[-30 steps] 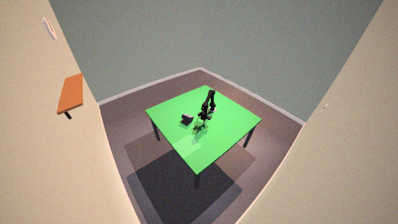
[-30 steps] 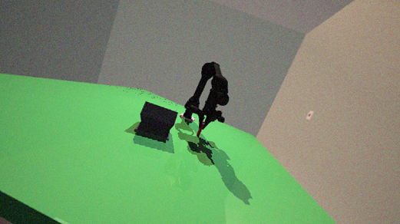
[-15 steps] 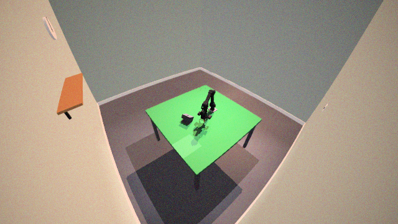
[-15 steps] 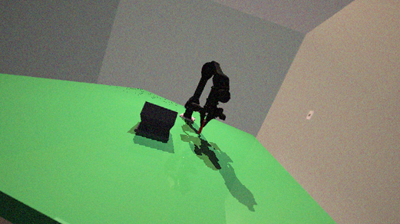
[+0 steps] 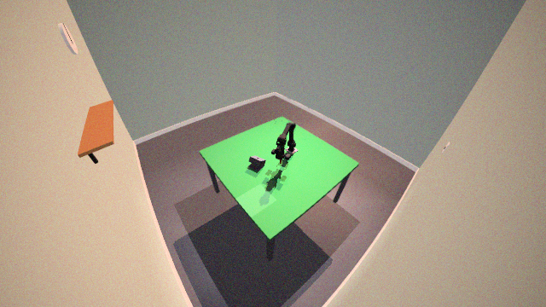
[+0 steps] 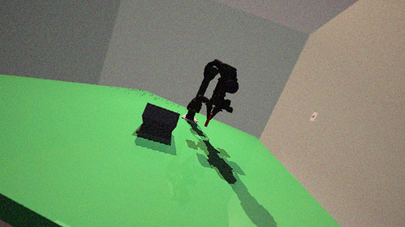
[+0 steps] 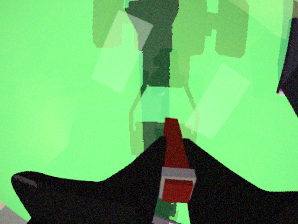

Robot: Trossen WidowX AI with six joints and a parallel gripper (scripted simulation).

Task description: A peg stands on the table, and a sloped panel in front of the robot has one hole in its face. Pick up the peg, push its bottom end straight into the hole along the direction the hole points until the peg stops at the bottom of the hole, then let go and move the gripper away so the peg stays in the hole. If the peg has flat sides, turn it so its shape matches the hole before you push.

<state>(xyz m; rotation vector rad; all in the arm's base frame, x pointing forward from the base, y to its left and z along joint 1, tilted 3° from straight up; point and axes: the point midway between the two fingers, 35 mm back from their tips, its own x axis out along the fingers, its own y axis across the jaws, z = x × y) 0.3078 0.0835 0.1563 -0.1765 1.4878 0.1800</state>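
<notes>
The red peg (image 5: 281, 162) (image 6: 207, 121) (image 7: 174, 142) has flat sides, with a grey collar near its top end. My gripper (image 5: 281, 159) (image 6: 210, 115) (image 7: 173, 143) is shut on it, one black finger on each side. The peg is held off the table, nearly upright, its bottom end pointing down below the fingertips. The dark sloped panel (image 5: 257, 161) (image 6: 160, 117) stands on the table to one side of the peg, left of the gripper in the top and exterior views. A dark edge of it shows at the right of the wrist view (image 7: 291, 75). Its hole cannot be made out.
The green table (image 5: 307, 170) (image 6: 63, 158) carries the arm's base, the panel block and the arm's long shadow. The table's edges lie well away from the gripper. An orange shelf (image 5: 99, 128) hangs on the wall, far from the arm.
</notes>
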